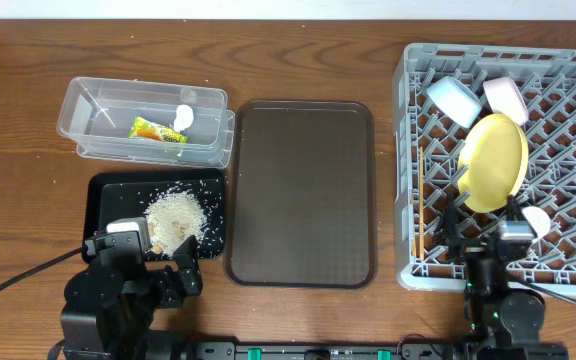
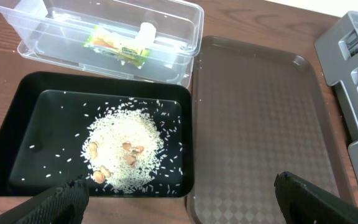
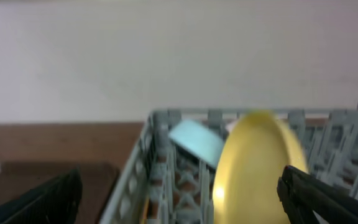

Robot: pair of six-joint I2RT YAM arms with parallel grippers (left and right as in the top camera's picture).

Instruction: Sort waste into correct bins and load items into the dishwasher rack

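Note:
The clear tub [image 1: 98, 100] holds the green-and-orange wrapper [image 1: 158, 130] and the white tissue wad [image 1: 183, 117]. The black tray [image 1: 108, 200] holds a pile of rice scraps [image 1: 175, 215]. The grey rack [image 1: 568, 80] holds the yellow plate [image 1: 496, 162] on edge, the light-blue bowl [image 1: 455, 98], the pink bowl [image 1: 505, 97], the small cup [image 1: 535, 220] and the chopsticks [image 1: 420, 200]. My left gripper [image 2: 179, 199] is open and empty above the black tray's [image 2: 17, 155] near edge. My right gripper [image 3: 185, 199] is open and empty at the rack's near side, facing the plate [image 3: 257, 162].
The brown serving tray [image 1: 301, 190] lies between the black tray and the rack, with nothing on it. The left wrist view shows the rice [image 2: 126, 152], the tub [image 2: 185, 12] and the wrapper [image 2: 117, 45]. The rack's rim [image 3: 160, 118] and blue bowl [image 3: 194, 140] show blurred in the right wrist view.

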